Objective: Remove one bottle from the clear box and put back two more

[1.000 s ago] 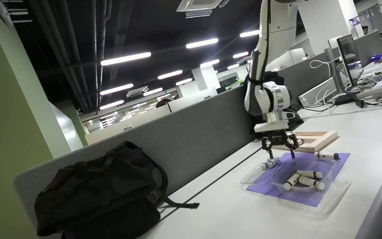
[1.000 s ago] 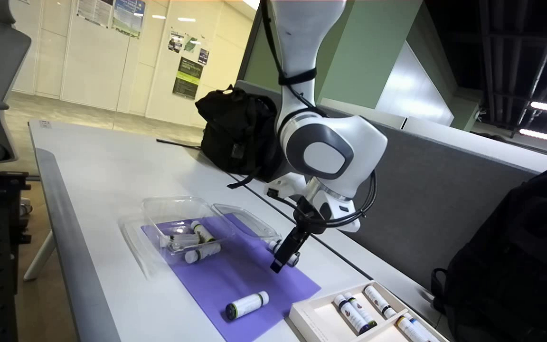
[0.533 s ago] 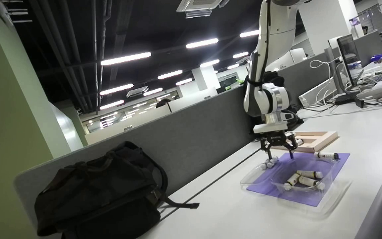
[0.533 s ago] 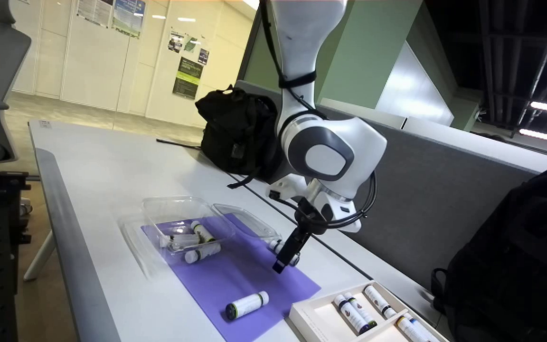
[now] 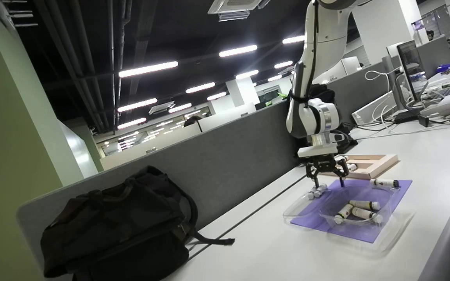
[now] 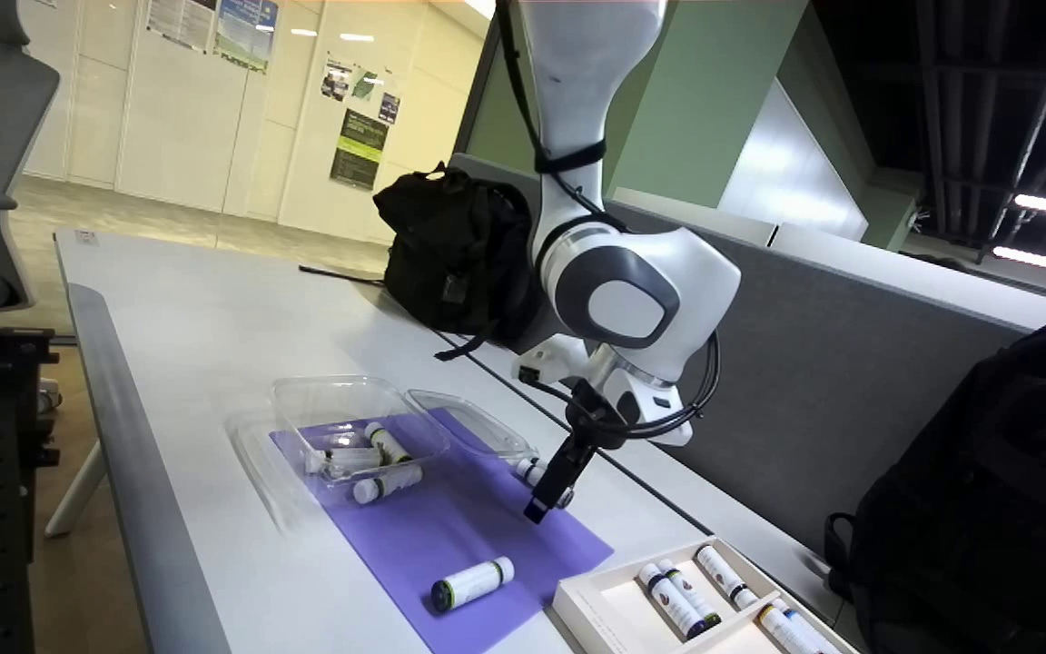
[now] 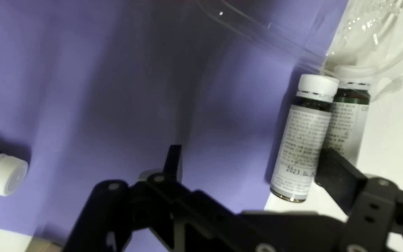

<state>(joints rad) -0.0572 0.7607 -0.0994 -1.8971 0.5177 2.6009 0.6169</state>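
Observation:
The clear box point(image 5: 328, 218) stands on the purple mat point(image 6: 450, 522) with three white-labelled bottles showing in it; the box also shows in an exterior view point(image 6: 305, 392). My gripper point(image 5: 329, 184) is open and empty, low over the mat's partition side; it also shows in the wrist view point(image 7: 254, 155). There, a white-capped bottle point(image 7: 301, 147) lies between the fingers, nearer the right one. A second bottle point(image 7: 350, 119) lies against it, partly behind the right finger. A lone bottle point(image 6: 473, 583) lies on the mat, its cap also in the wrist view point(image 7: 4, 175).
A clear lid point(image 5: 297, 210) lies beside the box, its edge touching or near the bottles' caps. A pale wooden tray point(image 6: 591, 622) holding several bottles stands beyond the mat. A grey partition point(image 5: 248, 152) runs along the table. A black backpack point(image 5: 123, 226) rests by it.
My open gripper has shifted slightly towards the partition and the paired bottles. The bottles, box and tray have not moved.

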